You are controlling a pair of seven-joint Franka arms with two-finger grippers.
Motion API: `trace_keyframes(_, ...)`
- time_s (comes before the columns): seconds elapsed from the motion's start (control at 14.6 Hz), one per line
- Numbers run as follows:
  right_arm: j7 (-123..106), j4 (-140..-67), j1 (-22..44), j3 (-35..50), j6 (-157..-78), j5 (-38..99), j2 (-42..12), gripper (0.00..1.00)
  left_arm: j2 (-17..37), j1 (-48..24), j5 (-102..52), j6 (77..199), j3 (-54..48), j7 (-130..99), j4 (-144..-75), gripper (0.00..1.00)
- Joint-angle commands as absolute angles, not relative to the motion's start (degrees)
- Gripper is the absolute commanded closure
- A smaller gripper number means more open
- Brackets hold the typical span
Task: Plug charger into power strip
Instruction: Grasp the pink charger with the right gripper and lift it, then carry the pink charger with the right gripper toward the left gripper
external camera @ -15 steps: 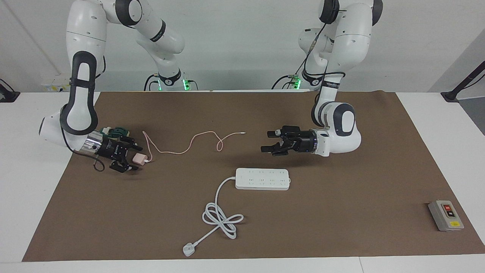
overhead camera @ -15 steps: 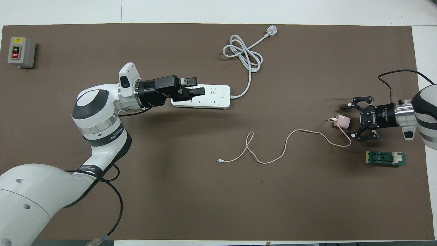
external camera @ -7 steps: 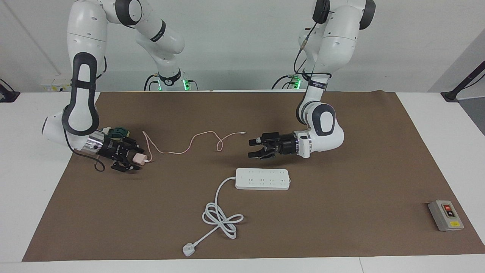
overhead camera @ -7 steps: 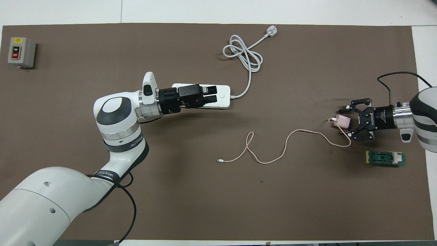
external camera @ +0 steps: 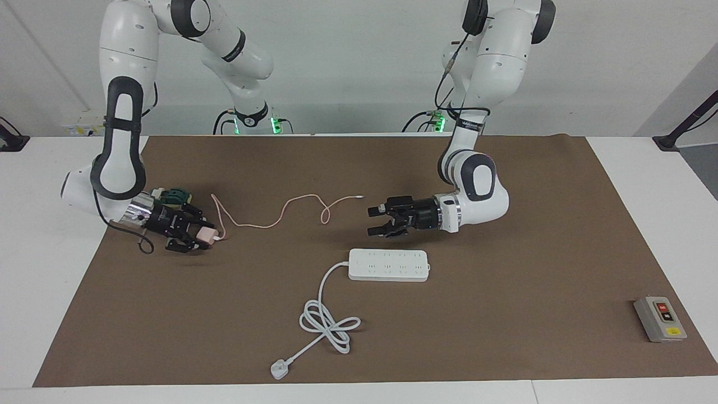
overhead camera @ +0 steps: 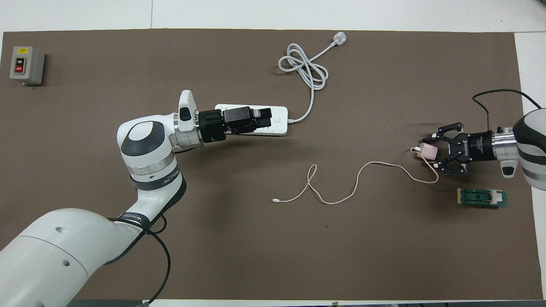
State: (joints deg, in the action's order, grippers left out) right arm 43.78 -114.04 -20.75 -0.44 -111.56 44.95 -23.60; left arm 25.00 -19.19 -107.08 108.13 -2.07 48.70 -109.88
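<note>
The pale pink charger (external camera: 206, 235) (overhead camera: 428, 151) lies on the brown mat at the right arm's end of the table. Its thin pink cable (external camera: 280, 214) (overhead camera: 341, 198) snakes toward the middle. My right gripper (external camera: 200, 233) (overhead camera: 430, 149) is low at the mat, with a finger close on either side of the cube and a small gap still showing. The white power strip (external camera: 389, 265) (overhead camera: 279, 121) lies in the middle, farther from the robots than the cable. My left gripper (external camera: 377, 221) (overhead camera: 265, 120) hangs open in the air over the strip, not touching it.
The strip's thick white cord (external camera: 328, 322) (overhead camera: 305, 68) loops away to a white plug (external camera: 278, 368) (overhead camera: 339, 39) near the mat's edge. A grey button box (external camera: 660, 318) (overhead camera: 26, 65) sits at the left arm's end. A small green part (external camera: 178, 195) (overhead camera: 482, 198) lies beside the right gripper.
My right gripper's fingers have drawn in around the charger. The left arm swung toward the middle over the strip, then held still.
</note>
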Motion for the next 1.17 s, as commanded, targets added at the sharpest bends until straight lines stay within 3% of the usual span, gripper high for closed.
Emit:
trace_keyframes(0.0, 42.5, -116.7, -21.0, -0.1, -113.6, 45.9, -22.8, 0.69, 24.4, -19.8, -108.1, 107.0, -1.3, 50.2, -110.7, 0.00)
trace_keyframes(0.14, 42.0, -116.7, -21.0, -0.1, -113.7, 45.9, -22.8, 0.86, 24.3, -19.7, -108.1, 106.9, -1.3, 50.3, -110.7, 0.00)
trace_keyframes(0.21, 42.0, -116.6, -20.9, -0.1, -113.6, 45.8, -22.8, 1.00, 24.3, -19.7, -108.1, 106.8, -1.3, 50.3, -110.7, 0.00)
trace_keyframes(0.48, 44.5, -114.5, -20.4, 1.5, -112.1, 45.8, -22.5, 1.00, 24.3, -19.0, -108.1, 105.7, -1.2, 50.3, -110.7, 0.00)
trace_keyframes(1.1, 63.2, -106.4, -7.8, 1.5, -108.4, 45.1, -17.9, 1.00, 24.0, -15.2, -106.7, 101.0, -1.1, 50.2, -110.8, 0.00)
